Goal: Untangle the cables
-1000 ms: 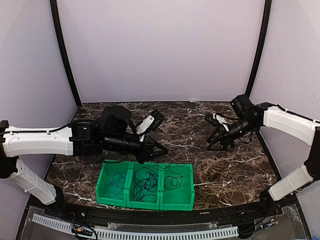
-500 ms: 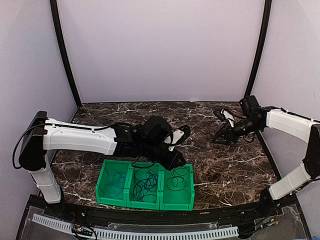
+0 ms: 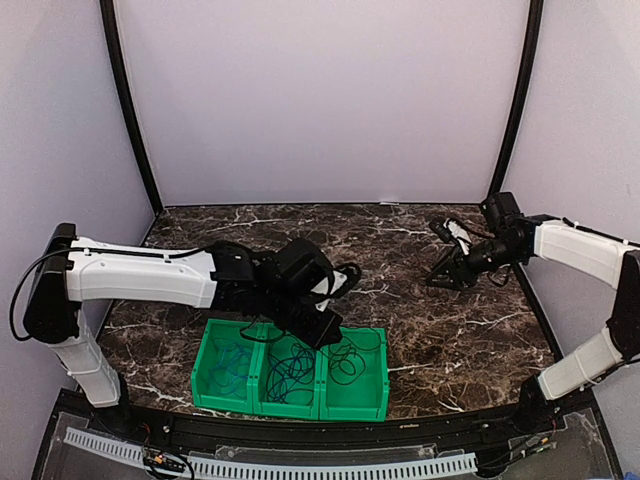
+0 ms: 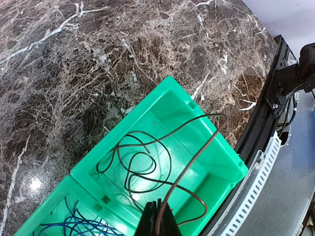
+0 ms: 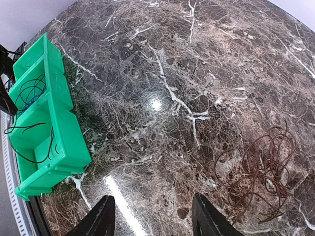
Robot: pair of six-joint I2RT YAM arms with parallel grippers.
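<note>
My left gripper is shut on a thin dark brown cable. The cable runs up from the jaws over the right compartment of the green bin row, and its coil lies inside. A bright blue cable fills the neighbouring compartment. From above, the left gripper hangs just over the bins. A loose tangle of brown cables lies on the marble, beyond my right gripper. That gripper is open, holds nothing, and hovers at the right rear.
The three-compartment green bin row stands near the table's front edge, with blue cable in the left compartment and dark coils in the other two. A slotted cable duct and black rail run along the front. Purple walls enclose the dark marble tabletop.
The left arm swung right over the bins, then drew back left and lower, trailing its cable into the right compartment. The right gripper pulled back right, then held still.
</note>
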